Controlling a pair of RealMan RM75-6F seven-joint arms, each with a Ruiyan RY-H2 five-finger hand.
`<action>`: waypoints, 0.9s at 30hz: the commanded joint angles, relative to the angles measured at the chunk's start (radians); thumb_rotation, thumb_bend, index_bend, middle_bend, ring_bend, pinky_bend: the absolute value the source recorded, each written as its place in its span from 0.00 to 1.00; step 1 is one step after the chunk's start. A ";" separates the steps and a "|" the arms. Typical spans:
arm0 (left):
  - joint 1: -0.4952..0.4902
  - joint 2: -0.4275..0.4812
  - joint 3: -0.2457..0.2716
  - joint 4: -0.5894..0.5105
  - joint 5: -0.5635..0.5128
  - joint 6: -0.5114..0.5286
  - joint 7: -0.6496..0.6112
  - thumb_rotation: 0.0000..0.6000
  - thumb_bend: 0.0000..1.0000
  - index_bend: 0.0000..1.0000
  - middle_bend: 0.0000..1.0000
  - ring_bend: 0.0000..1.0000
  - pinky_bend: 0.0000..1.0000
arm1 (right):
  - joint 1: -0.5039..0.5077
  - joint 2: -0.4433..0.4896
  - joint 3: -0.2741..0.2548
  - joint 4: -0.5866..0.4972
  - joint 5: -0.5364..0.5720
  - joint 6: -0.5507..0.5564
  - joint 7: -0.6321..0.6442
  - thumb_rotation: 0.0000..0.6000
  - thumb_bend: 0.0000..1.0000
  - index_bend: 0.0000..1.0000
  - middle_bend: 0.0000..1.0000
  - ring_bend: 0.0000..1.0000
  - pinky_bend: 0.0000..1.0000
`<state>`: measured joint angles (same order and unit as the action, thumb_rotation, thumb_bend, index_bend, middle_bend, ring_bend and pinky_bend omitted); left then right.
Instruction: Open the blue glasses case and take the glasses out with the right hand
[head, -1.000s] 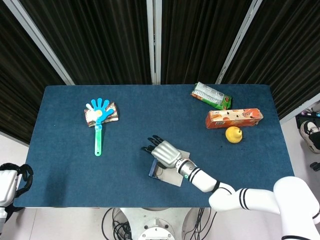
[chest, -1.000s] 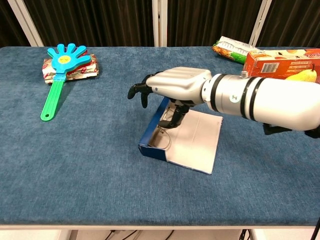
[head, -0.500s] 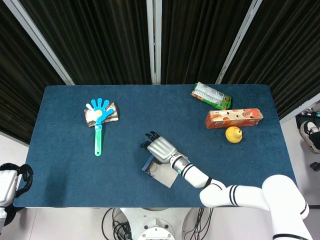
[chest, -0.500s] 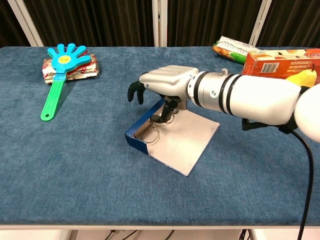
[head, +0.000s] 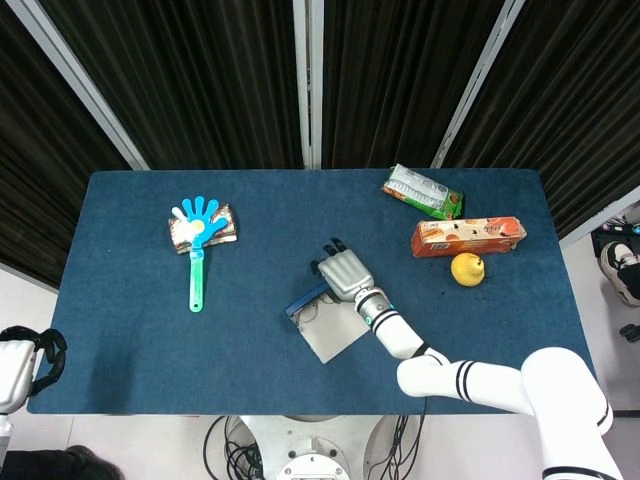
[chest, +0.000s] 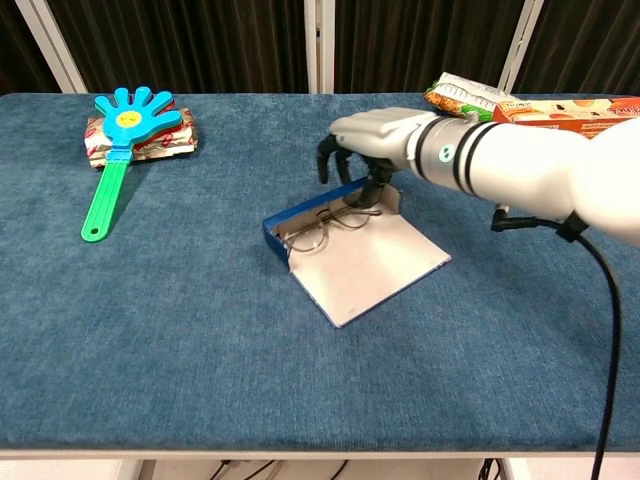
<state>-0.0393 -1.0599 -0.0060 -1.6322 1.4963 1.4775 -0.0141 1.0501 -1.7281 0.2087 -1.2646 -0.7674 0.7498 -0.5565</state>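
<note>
The blue glasses case (head: 305, 299) (chest: 300, 215) lies open at mid-table, its grey lid (head: 336, 336) (chest: 372, 265) folded flat toward the front. Thin wire glasses (head: 308, 313) (chest: 318, 228) rest inside along the blue wall. My right hand (head: 345, 272) (chest: 375, 132) hovers over the case's far right end, palm down. Its thumb and a finger reach down and pinch the far end of the glasses, which still lie in the case. My left hand (head: 15, 362) shows off the table's front left corner, its black fingers curled.
A blue hand-shaped clapper (head: 197, 240) (chest: 118, 130) lies on a foil packet (chest: 160, 142) at the far left. At the back right sit a snack bag (head: 422, 192) (chest: 470, 98), an orange carton (head: 467, 236) (chest: 560, 112) and a yellow fruit (head: 467, 268).
My right hand has swung back and to the right, and the open case has turned with it; its blue wall now points toward the hand and the glasses lie stretched along it.
</note>
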 joint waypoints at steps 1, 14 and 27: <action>0.000 0.000 0.000 0.000 0.000 0.000 0.002 1.00 0.49 0.62 0.64 0.46 0.31 | -0.011 0.054 -0.007 -0.038 0.088 0.029 -0.042 1.00 0.38 0.35 0.46 0.14 0.00; 0.000 -0.002 -0.001 -0.001 -0.003 0.001 0.011 1.00 0.49 0.62 0.64 0.46 0.31 | -0.030 0.147 -0.015 -0.143 0.083 -0.009 0.037 1.00 0.31 0.26 0.33 0.07 0.00; 0.000 0.000 -0.001 -0.003 -0.003 0.000 0.006 1.00 0.49 0.62 0.64 0.46 0.31 | 0.013 0.118 -0.034 -0.097 0.106 -0.025 0.049 1.00 0.34 0.28 0.34 0.07 0.00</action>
<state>-0.0395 -1.0604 -0.0069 -1.6348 1.4937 1.4780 -0.0082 1.0583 -1.6042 0.1764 -1.3686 -0.6665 0.7262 -0.5084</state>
